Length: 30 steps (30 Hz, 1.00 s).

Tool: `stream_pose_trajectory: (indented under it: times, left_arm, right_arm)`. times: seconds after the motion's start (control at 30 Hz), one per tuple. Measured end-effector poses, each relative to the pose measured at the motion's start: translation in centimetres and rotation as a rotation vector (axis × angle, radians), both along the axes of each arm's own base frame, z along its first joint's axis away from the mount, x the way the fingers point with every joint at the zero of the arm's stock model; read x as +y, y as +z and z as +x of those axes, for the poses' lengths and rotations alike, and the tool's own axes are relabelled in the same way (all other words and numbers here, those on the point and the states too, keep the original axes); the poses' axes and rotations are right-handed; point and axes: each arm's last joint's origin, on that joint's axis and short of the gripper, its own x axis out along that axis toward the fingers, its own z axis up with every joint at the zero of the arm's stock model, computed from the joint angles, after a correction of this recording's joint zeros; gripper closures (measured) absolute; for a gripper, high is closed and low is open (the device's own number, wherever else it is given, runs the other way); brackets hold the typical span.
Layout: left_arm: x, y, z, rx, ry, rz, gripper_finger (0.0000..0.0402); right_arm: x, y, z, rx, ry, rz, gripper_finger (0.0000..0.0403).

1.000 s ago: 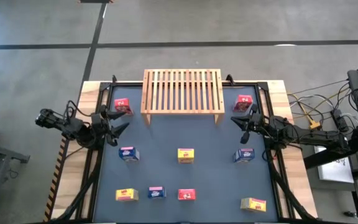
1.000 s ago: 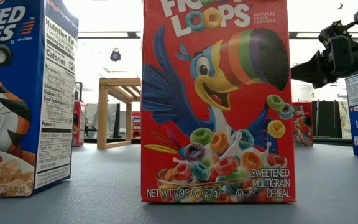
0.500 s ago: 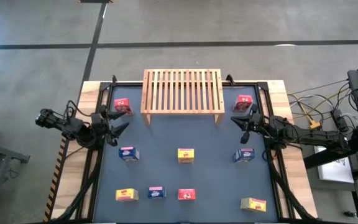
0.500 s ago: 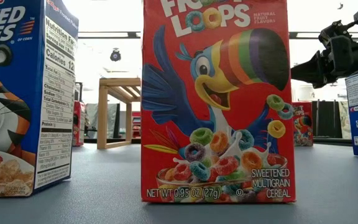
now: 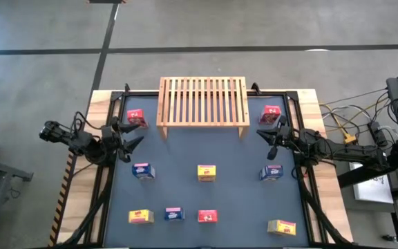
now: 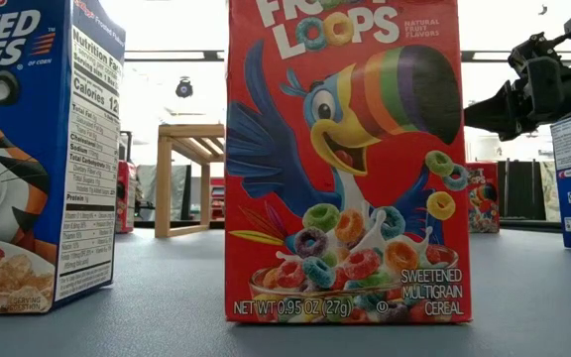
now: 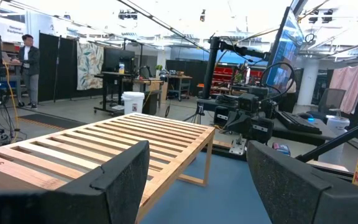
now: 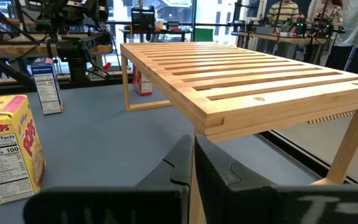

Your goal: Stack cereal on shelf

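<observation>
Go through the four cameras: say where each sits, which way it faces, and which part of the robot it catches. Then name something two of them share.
High: overhead, straight down; shelf, boxes, left gripper, right gripper.
Low: table height, level across; red box up close, one gripper on the right.
Left wrist: faces the shelf; own open fingers.
Right wrist: faces the shelf and a yellow box; own shut fingers.
Shared: both wrist views show the shelf.

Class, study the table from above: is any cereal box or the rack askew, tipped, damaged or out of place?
Nothing is spilled or damaged. The one oddity: the yellow box at the near right corner sits skewed but looks upright, like the other boxes. The wooden rack sits square and bare.
</observation>
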Motion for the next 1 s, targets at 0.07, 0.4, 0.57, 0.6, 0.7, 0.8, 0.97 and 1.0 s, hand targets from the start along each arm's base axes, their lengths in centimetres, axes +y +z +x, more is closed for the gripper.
stream_pose_trajectory:
  times: [0.07,0.4,0.57,0.6,0.7,0.8,0.97,1.0]
  left_arm:
    - [0.0,0.0,0.0,0.000,-0.001,0.000,0.0148]
    - [0.0,0.0,0.0,0.000,0.000,0.000,0.0148]
    - [0.0,0.0,0.0,0.000,-0.001,0.000,0.0148]
    - [0.0,0.0,0.0,0.000,0.000,0.000,0.0148]
    - [0.0,0.0,0.0,0.000,-0.001,0.000,0.0148]
    - [0.0,0.0,0.0,0.000,-0.001,0.000,0.0148]
    - [0.0,0.0,0.0,0.000,0.000,0.000,0.0148]
    - [0.0,0.0,0.0,0.000,0.000,0.000,0.0148]
  right_arm:
    - [0.0,0.0,0.0,0.000,0.000,0.000,0.0394]
    - [0.0,0.0,0.0,0.000,0.000,0.000,0.0394]
    - [0.0,0.0,0.0,-0.012,-0.002,0.025,0.0394]
    - [0.0,0.0,0.0,-0.013,-0.003,0.025,0.0394]
    - [0.0,0.1,0.0,-0.023,-0.008,0.016,0.0394]
    - [-0.1,0.6,0.0,-0.069,-0.053,-0.001,0.0394]
    - [-0.7,1.6,-0.5,-0.095,-0.292,-0.040,0.0394]
    - [-0.8,1.9,-0.6,-0.104,-0.337,-0.048,0.0394]
